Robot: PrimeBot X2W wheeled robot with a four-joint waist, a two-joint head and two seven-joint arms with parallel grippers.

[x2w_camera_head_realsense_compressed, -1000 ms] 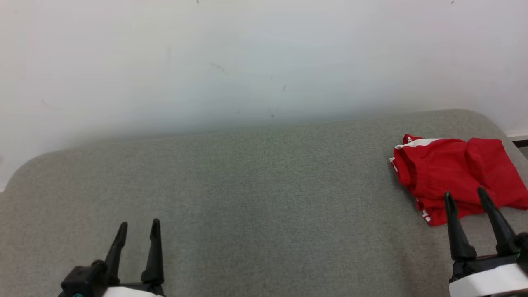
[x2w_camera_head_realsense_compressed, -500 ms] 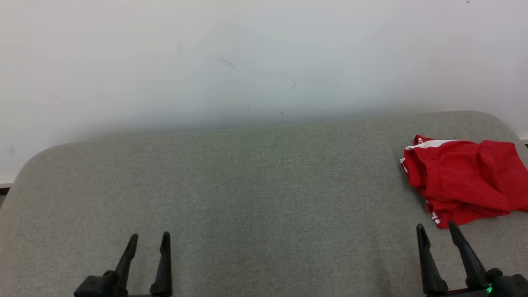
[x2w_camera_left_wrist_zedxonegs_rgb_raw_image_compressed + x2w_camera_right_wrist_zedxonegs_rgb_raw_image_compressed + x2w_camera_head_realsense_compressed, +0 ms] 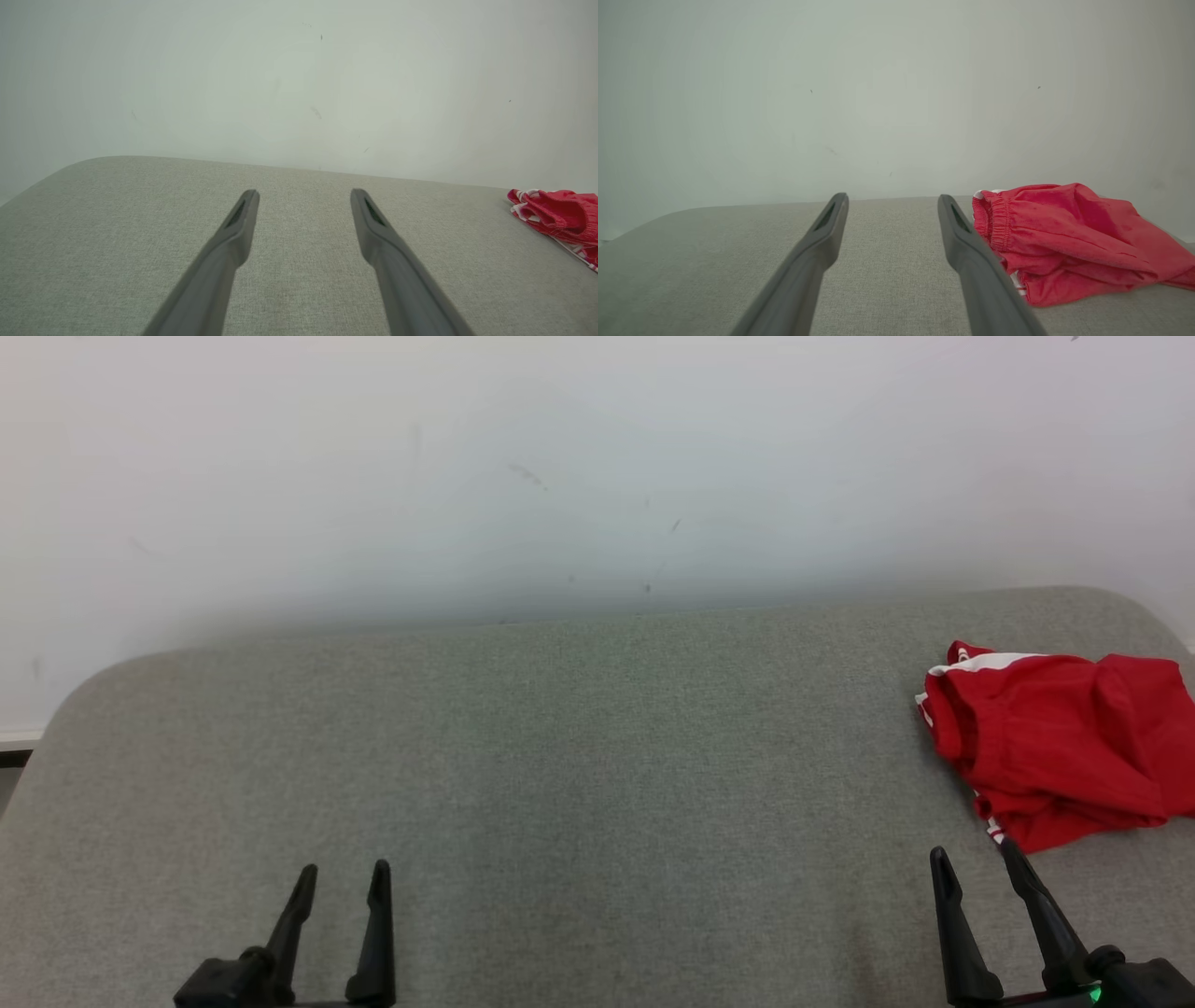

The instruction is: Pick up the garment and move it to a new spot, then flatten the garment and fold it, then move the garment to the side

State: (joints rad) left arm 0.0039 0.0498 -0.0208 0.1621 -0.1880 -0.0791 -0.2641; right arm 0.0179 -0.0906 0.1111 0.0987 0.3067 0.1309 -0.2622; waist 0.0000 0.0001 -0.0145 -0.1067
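Observation:
The garment (image 3: 1060, 756) is a pair of red shorts with white trim, lying folded and rumpled at the far right of the grey upholstered surface (image 3: 579, 756). It also lies at the right edge of the left wrist view as the garment (image 3: 560, 217), and right of the fingers in the right wrist view as the garment (image 3: 1059, 242). My right gripper (image 3: 976, 863) stands open at the lower right, just short of the shorts' near edge, holding nothing. My left gripper (image 3: 344, 882) is open and empty at the lower left, far from the cloth.
A pale wall (image 3: 560, 467) rises directly behind the grey surface. The surface has rounded corners at the back left (image 3: 103, 691) and back right (image 3: 1120, 607). A strip of floor and baseboard (image 3: 14, 747) shows at the far left.
My right gripper has drawn back toward me off the shorts' near edge and dropped lower in view. The head camera has shifted slightly, so the whole scene slid right.

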